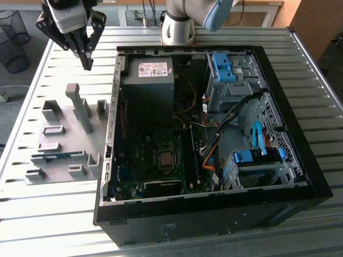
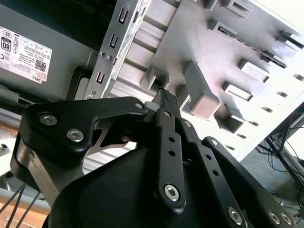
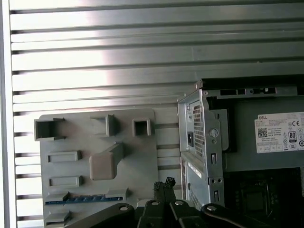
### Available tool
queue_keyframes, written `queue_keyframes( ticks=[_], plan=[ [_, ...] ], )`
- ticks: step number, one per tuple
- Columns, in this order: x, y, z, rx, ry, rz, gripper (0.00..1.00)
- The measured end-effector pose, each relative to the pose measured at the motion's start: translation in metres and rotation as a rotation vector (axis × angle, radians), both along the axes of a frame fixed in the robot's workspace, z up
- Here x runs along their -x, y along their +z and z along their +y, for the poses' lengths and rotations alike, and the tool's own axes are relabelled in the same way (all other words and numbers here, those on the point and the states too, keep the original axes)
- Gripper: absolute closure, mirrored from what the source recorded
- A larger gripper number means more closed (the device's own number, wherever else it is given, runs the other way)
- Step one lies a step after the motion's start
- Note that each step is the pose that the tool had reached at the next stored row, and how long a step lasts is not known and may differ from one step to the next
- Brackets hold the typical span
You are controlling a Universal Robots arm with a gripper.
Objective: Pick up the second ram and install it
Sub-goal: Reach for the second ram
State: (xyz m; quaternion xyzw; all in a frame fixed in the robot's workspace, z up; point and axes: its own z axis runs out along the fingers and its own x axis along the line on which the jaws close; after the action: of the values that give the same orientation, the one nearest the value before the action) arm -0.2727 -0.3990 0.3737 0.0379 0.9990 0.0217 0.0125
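The gripper (image 1: 87, 65) hangs above the tabletop (image 1: 64, 214) at the far end of the grey holding fixture (image 1: 61, 115), just outside the open computer case (image 1: 316, 182). Its fingers (image 2: 167, 102) are pressed together and carry nothing. The second ram (image 1: 53, 156) lies on edge in a long slot at the near end of that fixture, well apart from the gripper. It shows as a thin blue strip in the first wrist view (image 3: 80, 200).

I see 4 risks from here:

1. The fingers are together. If they came down on the stick without parting, they would strike its top edge or the slot walls instead of straddling it.
2. The tall grey post (image 1: 80, 107) stands on the fixture between the gripper and the stick, so a low, straight approach could clip it.
3. The stick is thin and sits close between raised grey blocks. An off-centre or skewed grasp could jam a finger against a block, or lift the board tilted.
4. Inside the case, the memory slots (image 1: 191, 155) run beside a bundle of orange cables (image 1: 209, 150). A tilted board could snag a cable or press down out of line with its slot, stressing the motherboard (image 1: 144, 155).

I cannot tell whether any of those slots is already filled.
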Motion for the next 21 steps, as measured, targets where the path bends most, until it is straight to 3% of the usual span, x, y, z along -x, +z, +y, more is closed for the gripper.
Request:
queue_keyframes(
  ticks=[21],
  plan=[
    [0.013, -0.0018, 0.0000, 0.0000, 0.000, 0.0001, 0.90]
  ],
)
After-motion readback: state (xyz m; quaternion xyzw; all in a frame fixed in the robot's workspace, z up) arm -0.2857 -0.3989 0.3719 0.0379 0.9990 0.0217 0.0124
